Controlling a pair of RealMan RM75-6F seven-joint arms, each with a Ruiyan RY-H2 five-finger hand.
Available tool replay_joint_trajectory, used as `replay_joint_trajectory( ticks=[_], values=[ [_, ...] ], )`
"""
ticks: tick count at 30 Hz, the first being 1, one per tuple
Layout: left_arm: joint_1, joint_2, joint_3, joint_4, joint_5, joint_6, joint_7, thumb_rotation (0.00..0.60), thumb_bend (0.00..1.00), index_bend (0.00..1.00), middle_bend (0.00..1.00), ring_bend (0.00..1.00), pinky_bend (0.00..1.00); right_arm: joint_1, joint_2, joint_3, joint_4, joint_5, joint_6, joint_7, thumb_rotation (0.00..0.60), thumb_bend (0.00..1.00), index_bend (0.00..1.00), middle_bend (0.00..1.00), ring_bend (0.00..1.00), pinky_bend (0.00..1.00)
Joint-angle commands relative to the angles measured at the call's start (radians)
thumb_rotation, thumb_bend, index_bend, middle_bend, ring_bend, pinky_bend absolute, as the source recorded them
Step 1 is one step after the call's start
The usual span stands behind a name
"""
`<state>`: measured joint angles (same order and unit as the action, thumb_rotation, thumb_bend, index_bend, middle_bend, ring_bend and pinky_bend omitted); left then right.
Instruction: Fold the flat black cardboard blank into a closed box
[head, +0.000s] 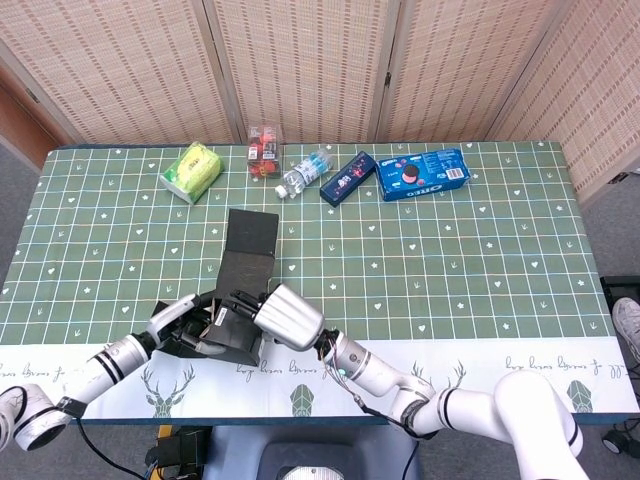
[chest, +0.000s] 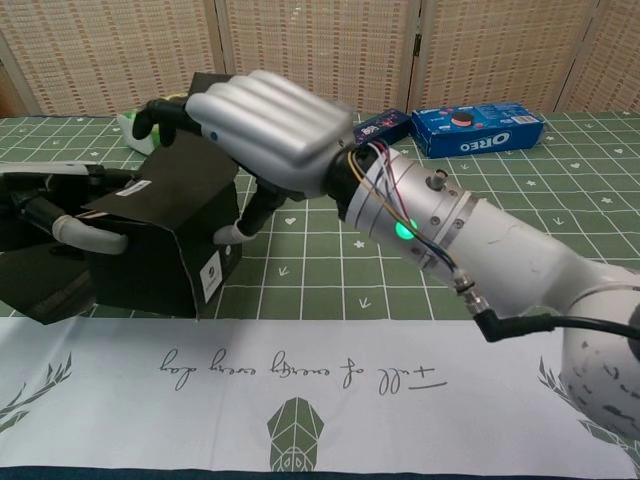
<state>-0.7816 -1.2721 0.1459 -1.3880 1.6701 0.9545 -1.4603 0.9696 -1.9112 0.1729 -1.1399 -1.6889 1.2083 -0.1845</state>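
Now both your hands hold the half-formed box at the table's near edge.
Right hand (chest: 270, 125) drapes its fingers over the black box (chest: 165, 235); left hand (head: 190, 325) clasps the box's left side, lid flap (head: 250, 238) pointing away.

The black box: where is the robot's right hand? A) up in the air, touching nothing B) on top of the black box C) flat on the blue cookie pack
B: the right hand lies over the top of the black box, fingers curled on its far edge.
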Motion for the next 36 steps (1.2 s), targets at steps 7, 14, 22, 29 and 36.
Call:
replay_joint_trajectory(
  ticks=[7,14,22,29,36],
  values=[
    [0.031,-0.108,0.005,0.095,0.005,0.024,0.083,0.6,0.11,0.2,0.27,0.65,0.92,-0.005,-0.032,-0.067,0.096,-0.029,-0.019,0.045,0.6,0.09,0.23,0.3,0.78,1.0],
    [0.04,-0.154,0.018,0.154,0.027,0.047,0.128,0.6,0.11,0.17,0.21,0.65,0.91,0.005,-0.033,-0.106,0.136,-0.063,-0.029,0.072,0.6,0.09,0.25,0.31,0.79,1.0],
    [0.048,-0.176,0.033,0.18,0.032,0.056,0.142,0.6,0.11,0.16,0.19,0.64,0.91,0.015,-0.031,-0.128,0.149,-0.08,-0.049,0.087,0.6,0.1,0.27,0.32,0.79,1.0],
    [0.049,-0.18,0.041,0.188,0.033,0.062,0.147,0.6,0.11,0.16,0.19,0.64,0.91,0.027,-0.02,-0.14,0.142,-0.093,-0.065,0.094,0.6,0.17,0.32,0.35,0.79,1.0],
    [0.049,-0.185,0.047,0.19,0.035,0.064,0.15,0.6,0.11,0.16,0.19,0.64,0.91,0.04,0.009,-0.153,0.112,-0.105,-0.09,0.086,0.6,0.21,0.36,0.36,0.8,1.0]
  ],
)
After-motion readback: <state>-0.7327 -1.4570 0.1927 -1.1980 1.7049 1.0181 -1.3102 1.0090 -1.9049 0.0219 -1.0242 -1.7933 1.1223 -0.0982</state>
